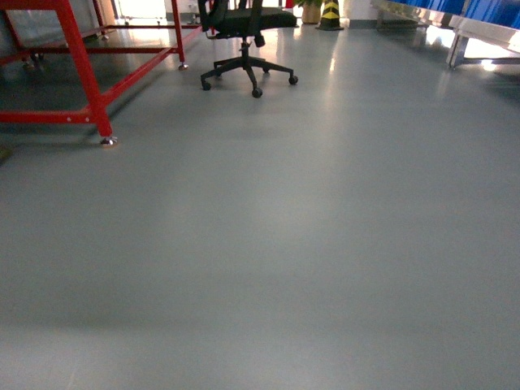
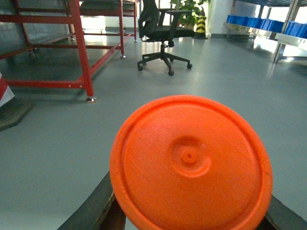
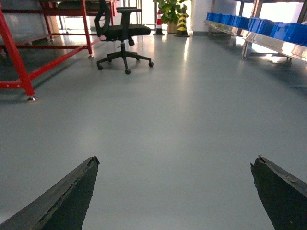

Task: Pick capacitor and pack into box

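In the left wrist view a round orange object (image 2: 191, 163), which I take for the capacitor, fills the lower middle with its flat disc face toward the camera. My left gripper (image 2: 192, 213) is shut on it, and its dark fingers (image 2: 93, 208) show only at the disc's lower edges. In the right wrist view my right gripper (image 3: 176, 163) stands wide open above bare grey floor, with nothing between its fingers (image 3: 76, 189). The box is out of view. Neither gripper shows in the head view.
Grey floor (image 1: 268, 244) stretches ahead. A red metal frame (image 1: 85, 77) stands at the far left and a black office chair (image 1: 244, 49) at the far middle. Shelving with blue bins (image 3: 268, 28) runs along the right. A striped cone (image 1: 330, 15) stands at the back.
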Motion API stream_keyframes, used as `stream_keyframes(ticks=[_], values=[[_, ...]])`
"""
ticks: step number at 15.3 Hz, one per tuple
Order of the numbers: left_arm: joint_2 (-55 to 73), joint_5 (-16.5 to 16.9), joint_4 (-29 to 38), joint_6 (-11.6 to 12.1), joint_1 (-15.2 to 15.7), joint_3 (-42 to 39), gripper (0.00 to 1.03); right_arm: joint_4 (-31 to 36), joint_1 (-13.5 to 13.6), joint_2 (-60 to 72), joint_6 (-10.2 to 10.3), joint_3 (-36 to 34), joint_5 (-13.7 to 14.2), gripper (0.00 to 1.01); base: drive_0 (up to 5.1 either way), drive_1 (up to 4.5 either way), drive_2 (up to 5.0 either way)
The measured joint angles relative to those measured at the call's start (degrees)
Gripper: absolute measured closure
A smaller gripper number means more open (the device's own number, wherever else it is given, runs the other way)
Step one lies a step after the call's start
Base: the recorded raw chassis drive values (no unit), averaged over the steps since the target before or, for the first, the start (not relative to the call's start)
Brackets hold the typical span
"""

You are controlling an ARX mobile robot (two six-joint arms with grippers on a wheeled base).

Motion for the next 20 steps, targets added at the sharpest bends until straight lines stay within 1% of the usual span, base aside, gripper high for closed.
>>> stream_keyframes(ticks=[20], values=[[0.0, 0.0, 0.1, 0.0, 0.0, 0.0, 0.59, 0.2, 0.0, 0.0, 0.0, 0.0, 0.0, 0.03, -5.0, 2.37, 2.4]])
